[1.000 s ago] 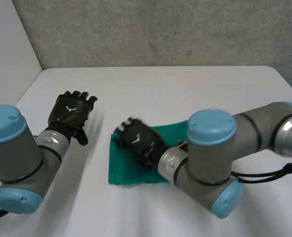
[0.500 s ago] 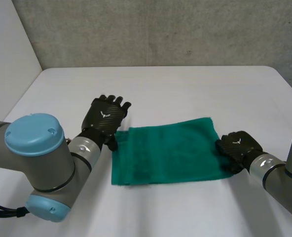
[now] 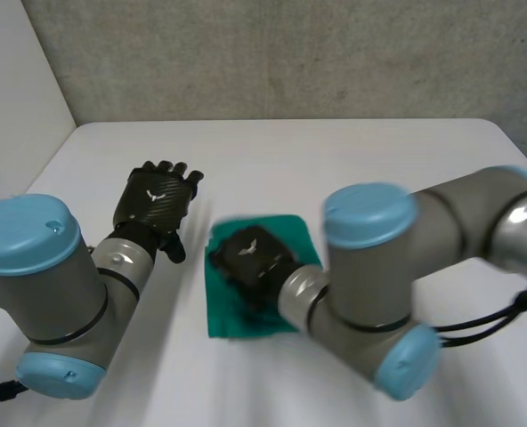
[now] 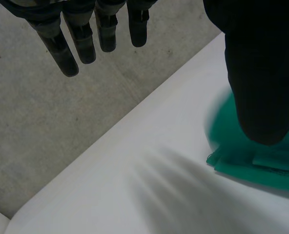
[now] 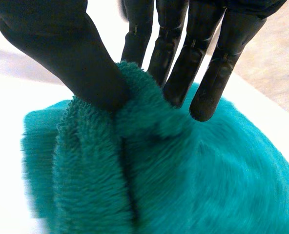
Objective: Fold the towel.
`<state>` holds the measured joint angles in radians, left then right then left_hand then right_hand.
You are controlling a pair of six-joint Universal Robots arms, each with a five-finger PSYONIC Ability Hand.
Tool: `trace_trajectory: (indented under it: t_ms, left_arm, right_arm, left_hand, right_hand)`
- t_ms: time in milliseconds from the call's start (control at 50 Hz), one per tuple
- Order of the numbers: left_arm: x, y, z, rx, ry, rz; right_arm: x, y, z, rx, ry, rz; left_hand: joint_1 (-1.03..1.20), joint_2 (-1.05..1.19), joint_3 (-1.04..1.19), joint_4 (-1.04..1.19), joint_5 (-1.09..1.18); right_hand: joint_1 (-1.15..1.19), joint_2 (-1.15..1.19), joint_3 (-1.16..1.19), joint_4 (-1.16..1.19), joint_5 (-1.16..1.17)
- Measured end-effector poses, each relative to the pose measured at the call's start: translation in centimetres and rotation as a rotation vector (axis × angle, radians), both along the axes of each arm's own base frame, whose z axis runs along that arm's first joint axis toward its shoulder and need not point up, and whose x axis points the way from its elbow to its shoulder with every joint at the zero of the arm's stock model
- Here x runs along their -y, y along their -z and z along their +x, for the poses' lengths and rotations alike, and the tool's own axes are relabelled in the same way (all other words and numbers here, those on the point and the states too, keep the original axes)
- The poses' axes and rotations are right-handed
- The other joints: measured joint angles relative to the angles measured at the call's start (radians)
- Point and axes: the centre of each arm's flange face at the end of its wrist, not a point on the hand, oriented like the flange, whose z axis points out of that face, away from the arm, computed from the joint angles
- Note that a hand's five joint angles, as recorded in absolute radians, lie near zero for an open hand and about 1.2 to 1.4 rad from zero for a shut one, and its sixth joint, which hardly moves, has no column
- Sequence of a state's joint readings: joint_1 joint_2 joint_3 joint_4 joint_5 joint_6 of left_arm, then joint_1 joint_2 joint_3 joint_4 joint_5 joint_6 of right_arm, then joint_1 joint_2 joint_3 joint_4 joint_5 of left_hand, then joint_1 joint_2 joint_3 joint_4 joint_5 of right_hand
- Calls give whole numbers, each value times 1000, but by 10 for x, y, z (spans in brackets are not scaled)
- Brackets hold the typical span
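Observation:
The green towel [image 3: 221, 311] lies doubled over on the white table [image 3: 352, 160], in front of the middle. My right hand [image 3: 250, 258] is over its left part. In the right wrist view the thumb [image 5: 81, 63] and straight fingers [image 5: 208, 63] pinch a bunched fold of the towel [image 5: 183, 180] between them. My left hand [image 3: 155, 200] hovers over bare table to the left of the towel, open, its fingers straight and touching nothing. In the left wrist view a towel corner [image 4: 276, 161] lies beneath the thumb [image 4: 261, 73] of that hand.
The right arm's elbow [image 3: 370, 267] reaches across the table's front right, above the towel's right side. A grey wall [image 3: 290, 53] stands behind the table's far edge, and a pale wall [image 3: 14, 89] runs along its left side.
Half a second ago the towel lay spread flat with my right hand at its right edge. That hand has swept left with the edge, doubling the towel. My left hand has drawn back leftward.

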<state>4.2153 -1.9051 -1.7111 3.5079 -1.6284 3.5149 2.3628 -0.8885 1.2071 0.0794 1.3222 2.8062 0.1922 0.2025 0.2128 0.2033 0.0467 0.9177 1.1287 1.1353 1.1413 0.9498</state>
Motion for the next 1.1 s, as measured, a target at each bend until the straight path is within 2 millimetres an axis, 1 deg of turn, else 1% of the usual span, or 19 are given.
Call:
trace_trajectory:
  t_ms: [40, 60, 80, 120, 140, 160, 200, 240, 300, 320, 400, 460, 520, 580, 620, 740, 820, 1000, 1100]
  left_arm:
    - [0, 0, 0, -7, -1, 6]
    - [0, -1, 0, -10, 0, 7]
    - [0, -1, 0, -15, 1, 8]
    - [0, -3, -1, -20, 4, 6]
    - [0, -4, -2, -23, 5, 4]
    - [0, -6, -4, -29, 10, -2]
    - [0, -10, -7, -40, 18, -11]
    - [-1, -14, -12, -55, 28, -21]
    - [-2, -18, -17, -75, 43, -25]
    - [-5, -24, -26, -115, 66, -23]
    - [-11, -28, -37, -166, 94, 6]
    - [-19, -23, -48, -203, 118, 80]
    - [-28, -9, -57, -226, 121, 203]
    - [-33, 8, -58, -226, 73, 307]
    - [-34, 22, -55, -212, 14, 363]
    - [-35, 49, -41, -150, -115, 433]
    - [-38, 63, -31, -106, -159, 461]
    - [-40, 69, -23, -34, -158, 458]
    - [-37, 55, -26, 6, -126, 398]
  right_arm:
    - [-5, 7, 5, -26, -4, 19]
    - [-6, 9, 6, -32, 1, 23]
    - [-5, 9, 6, -34, 19, 28]
    - [-4, 7, 5, -28, 41, 29]
    - [-2, 4, 4, -18, 58, 29]
    - [1, -2, 0, 1, 90, 29]
    - [7, -12, -6, 33, 134, 28]
    - [13, -21, -15, 60, 174, 28]
    - [19, -29, -25, 82, 212, 28]
    - [26, -38, -39, 104, 261, 28]
    - [36, -45, -59, 119, 320, 32]
    - [43, -45, -68, 117, 350, 36]
    - [51, -43, -74, 109, 373, 43]
    - [58, -32, -74, 90, 382, 61]
    - [64, -18, -72, 63, 386, 86]
    - [73, 14, -66, -8, 382, 149]
    - [75, 25, -64, -45, 372, 170]
    - [75, 29, -64, -79, 353, 150]
    - [76, 21, -65, -65, 356, 126]
  left_hand:
    - [0, 0, 0, 0, 0]
    - [0, 0, 0, 0, 0]
    - [0, 0, 0, 0, 0]
    - [0, 0, 0, 0, 0]
    - [0, 0, 0, 0, 0]
    - [0, 0, 0, 0, 0]
    - [0, 0, 0, 0, 0]
    - [0, 0, 0, 0, 0]
    - [0, 0, 0, 0, 0]
    - [0, 0, 0, 0, 0]
    - [0, 0, 0, 0, 0]
    - [0, 0, 0, 0, 0]
    - [0, 0, 0, 0, 0]
    - [0, 0, 0, 0, 0]
    - [0, 0, 0, 0, 0]
    - [0, 0, 0, 0, 0]
    - [0, 0, 0, 0, 0]
    - [-10, 0, 0, 0, -3]
    - [-10, 0, 0, 0, -2]
  right_hand:
    - [0, 0, 0, 0, 0]
    - [-159, -240, -231, -235, -204]
    - [-290, -392, -396, -400, -366]
    - [-332, -453, -449, -454, -421]
    - [-332, -453, -449, -454, -421]
    - [-515, -660, -667, -674, -650]
    - [-645, -815, -826, -833, -816]
    - [-683, -858, -880, -880, -865]
    - [-705, -890, -910, -901, -882]
    - [-714, -906, -921, -908, -884]
    - [-714, -907, -922, -908, -884]
    - [-714, -907, -921, -908, -883]
    - [-714, -907, -921, -908, -884]
    - [-714, -907, -921, -908, -884]
    - [-714, -907, -921, -908, -884]
    - [-714, -907, -921, -908, -884]
    - [-714, -907, -921, -908, -884]
    - [-726, -907, -921, -908, -897]
    - [-726, -907, -921, -908, -898]
